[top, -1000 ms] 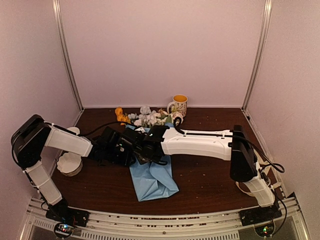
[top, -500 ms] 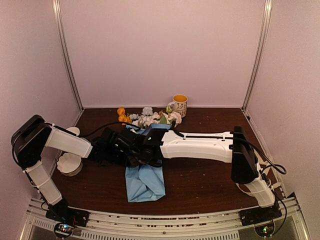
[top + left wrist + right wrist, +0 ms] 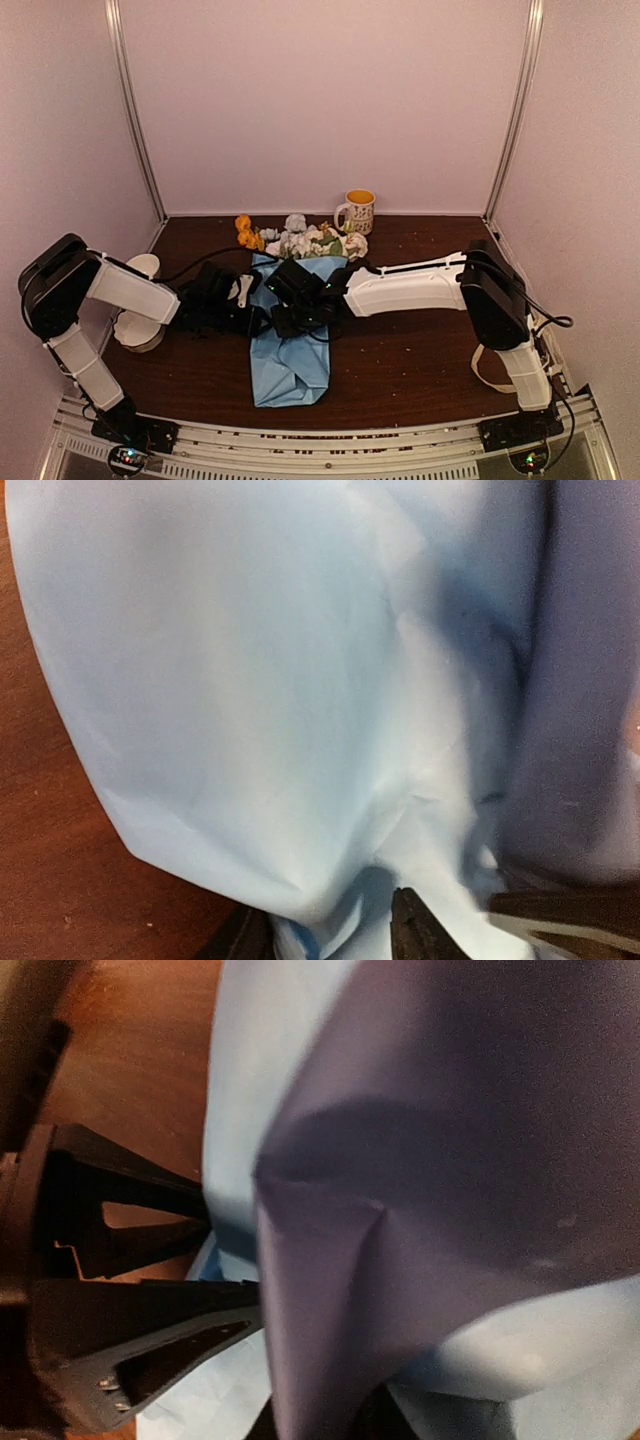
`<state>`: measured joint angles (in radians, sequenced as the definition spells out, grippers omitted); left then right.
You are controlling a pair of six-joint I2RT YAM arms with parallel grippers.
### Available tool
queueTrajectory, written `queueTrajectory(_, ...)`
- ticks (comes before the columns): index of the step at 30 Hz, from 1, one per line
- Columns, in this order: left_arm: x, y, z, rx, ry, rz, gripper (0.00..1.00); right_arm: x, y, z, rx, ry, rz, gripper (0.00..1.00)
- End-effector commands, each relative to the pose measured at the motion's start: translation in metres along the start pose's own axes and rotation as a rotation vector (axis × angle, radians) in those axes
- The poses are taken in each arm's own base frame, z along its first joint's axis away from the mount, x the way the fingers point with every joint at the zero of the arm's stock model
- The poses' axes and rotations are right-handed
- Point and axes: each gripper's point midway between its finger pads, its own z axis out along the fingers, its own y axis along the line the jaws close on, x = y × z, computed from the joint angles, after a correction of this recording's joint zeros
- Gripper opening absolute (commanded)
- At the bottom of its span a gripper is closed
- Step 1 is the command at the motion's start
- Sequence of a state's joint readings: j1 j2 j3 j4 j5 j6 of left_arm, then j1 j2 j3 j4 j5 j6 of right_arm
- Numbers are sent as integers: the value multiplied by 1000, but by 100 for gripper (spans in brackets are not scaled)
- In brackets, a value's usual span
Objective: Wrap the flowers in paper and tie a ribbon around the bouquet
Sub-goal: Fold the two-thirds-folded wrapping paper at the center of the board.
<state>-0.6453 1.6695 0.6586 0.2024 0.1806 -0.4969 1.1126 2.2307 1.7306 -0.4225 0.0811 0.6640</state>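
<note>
shift: swung the near end of the paper (image 3: 290, 362) from a rightward slant to nearly straight toward the arm bases; lowered and turned the right claw, moving it slightly left; set the right claw (image 3: 292, 316) on the middle of the bundle; backed the left claw (image 3: 325, 935) off a little, to the bundle's left edge.
flower heads: nudged slightly right and fanned wider than a second earlier; ended close by the mug (image 3: 358, 210).
wrap: lay lengthwise on the tabletop (image 3: 430, 360), folded round the stems, with the flowers (image 3: 308, 240) poking out at the far end; narrowed toward the near end, but loosely; looked short of a tight cone.
left claw: stood about half closed, with a fold of paper bunched down between the fingertips but lying loose there, not pinched; probably kept close to stop the wrap springing open.
right claw: pressed against the paper from the opposite side; hid its fingers almost wholly under the sheet; stood only a little open, but could not tell whether anything was gripped.
face-to-face stance: likely meant to pin one side while tucking the loose flap over from the other.
ribbon: could not be made out in any view; judged the tying not yet begun.
risk: thin, creased sheet; apt to tear or unroll if released too soon.
</note>
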Motion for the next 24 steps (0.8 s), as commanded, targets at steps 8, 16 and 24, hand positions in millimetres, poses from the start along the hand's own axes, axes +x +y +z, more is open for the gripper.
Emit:
queueTrajectory(8,15,-21,-14,124,-13,51,51,-26,39,-17,-455,-93,179,75)
queueTrajectory(16,3,-34,-43,171,-104,91,62,-22,35,-11,-482,-86,215,95)
queueTrajectory(24,0,-47,-54,276,-164,99,69,-23,34,-8,-512,-94,265,95)
